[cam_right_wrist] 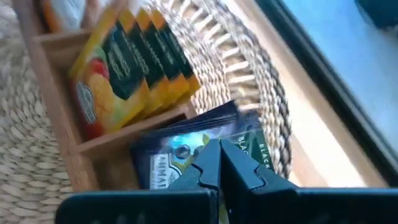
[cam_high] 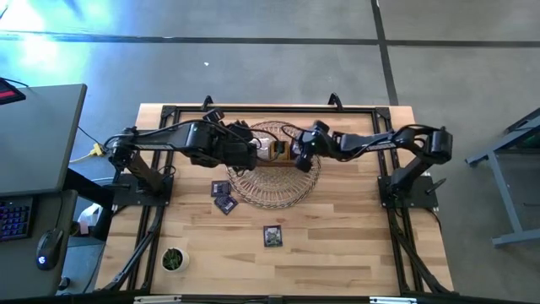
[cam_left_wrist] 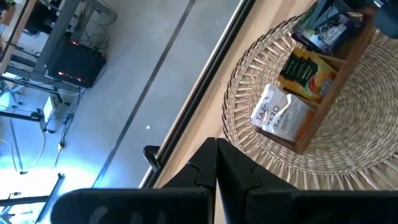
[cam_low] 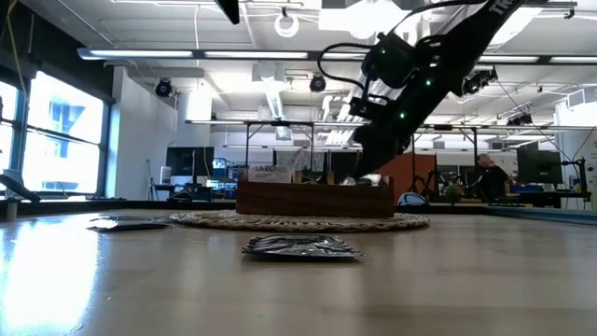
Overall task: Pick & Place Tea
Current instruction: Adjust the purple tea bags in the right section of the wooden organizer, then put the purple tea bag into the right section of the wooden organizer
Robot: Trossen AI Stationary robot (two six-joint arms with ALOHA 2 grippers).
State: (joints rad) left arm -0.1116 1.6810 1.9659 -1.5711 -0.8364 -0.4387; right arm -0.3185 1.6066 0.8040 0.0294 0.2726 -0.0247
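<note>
While both arms reach in over the middle of the table (cam_high: 337, 253), I read things top-down from the high view. Round woven mat (cam_high: 274, 190) sits toward the far centre of the table. On it the wooden box (cam_low: 312, 198) with three compartments, clear in the left wrist view: white sachets (cam_left_wrist: 281, 115) in one end compartment, orange sachets (cam_left_wrist: 306, 73) in the middle, dark sachets (cam_left_wrist: 326, 28) in the other end.

The right gripper (cam_right_wrist: 217, 163) is over that dark-sachet end of the box. Its fingers look pressed together at the tips with no gap that I can see, and a dark sachet (cam_right_wrist: 193, 149) lies right at the tips; I cannot tell whether it is pinched or just behind them. Orange sachets (cam_right_wrist: 134, 59) stand packed in the compartment next to it.

The left gripper (cam_left_wrist: 214, 163) hangs near the mat's edge on the box's white-sachet side, fingers closed together, nothing between them. It is apart from the box.

Loose tea on the bare table: two dark sachets (cam_high: 223, 196) just beside the mat's near-left edge, one partly over the other, and one dark sachet (cam_high: 272, 236) alone, nearer the front, well apart from the mat. In the low view that lone one (cam_low: 301, 246) lies flat in front of the box.

Small potted plant (cam_high: 174, 259) at the near-left corner.
</note>
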